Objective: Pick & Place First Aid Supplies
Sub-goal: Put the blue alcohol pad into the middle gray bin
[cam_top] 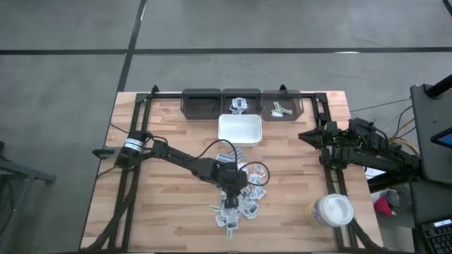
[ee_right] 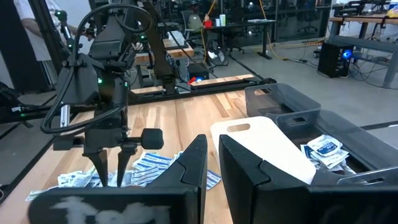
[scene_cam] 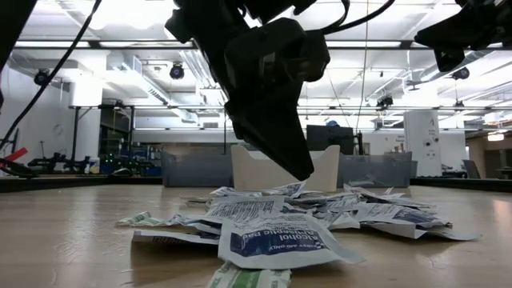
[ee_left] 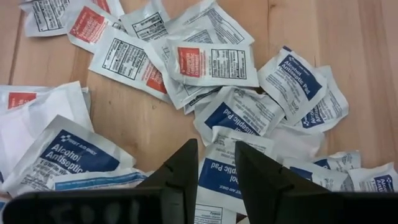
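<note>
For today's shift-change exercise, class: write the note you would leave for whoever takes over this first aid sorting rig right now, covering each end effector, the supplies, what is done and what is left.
Left end effector: fingers open, poised over the pile of packets, straddling a blue alcohol pad packet; nothing held.
Right end effector: waiting at the table's right edge, holding nothing; its fingers stand close together.
Supplies: most lie in a heap on the wood near the table's front, below the white tray.
Done: a few packets sit in the middle bin and the right bin; the left bin looks empty.
Left: nearly the whole pile to sort.
</note>
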Motion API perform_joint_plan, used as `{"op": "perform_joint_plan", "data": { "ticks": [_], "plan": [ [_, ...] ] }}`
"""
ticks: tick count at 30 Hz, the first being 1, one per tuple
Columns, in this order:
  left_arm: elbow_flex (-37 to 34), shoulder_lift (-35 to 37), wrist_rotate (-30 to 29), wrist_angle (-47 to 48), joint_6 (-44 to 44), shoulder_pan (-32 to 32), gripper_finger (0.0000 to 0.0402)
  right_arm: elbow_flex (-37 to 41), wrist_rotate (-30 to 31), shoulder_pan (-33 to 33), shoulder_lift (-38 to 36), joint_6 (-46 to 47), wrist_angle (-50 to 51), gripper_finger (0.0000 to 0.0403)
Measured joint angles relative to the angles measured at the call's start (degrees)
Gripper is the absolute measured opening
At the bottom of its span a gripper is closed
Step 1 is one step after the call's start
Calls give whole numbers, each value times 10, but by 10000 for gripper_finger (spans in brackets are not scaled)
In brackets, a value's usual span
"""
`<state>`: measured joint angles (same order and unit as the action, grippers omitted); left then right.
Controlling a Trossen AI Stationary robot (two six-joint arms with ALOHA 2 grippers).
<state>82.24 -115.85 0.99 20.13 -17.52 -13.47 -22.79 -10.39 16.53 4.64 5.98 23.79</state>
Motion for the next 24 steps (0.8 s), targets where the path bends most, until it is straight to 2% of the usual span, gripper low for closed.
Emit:
{"op": "perform_joint_plan", "data": {
  "ticks": [17, 20, 24],
  "plan": [
    [9, -54, 10, 10, -12, 9, 98, 0, 0, 0, 0, 0, 0, 38],
    [9, -55, 10, 17, -18, 9, 85, 0, 0, 0, 0, 0, 0, 38],
    [12, -55, 10, 23, -20, 9, 43, 0, 0, 0, 0, 0, 0, 38]
  ]
}}
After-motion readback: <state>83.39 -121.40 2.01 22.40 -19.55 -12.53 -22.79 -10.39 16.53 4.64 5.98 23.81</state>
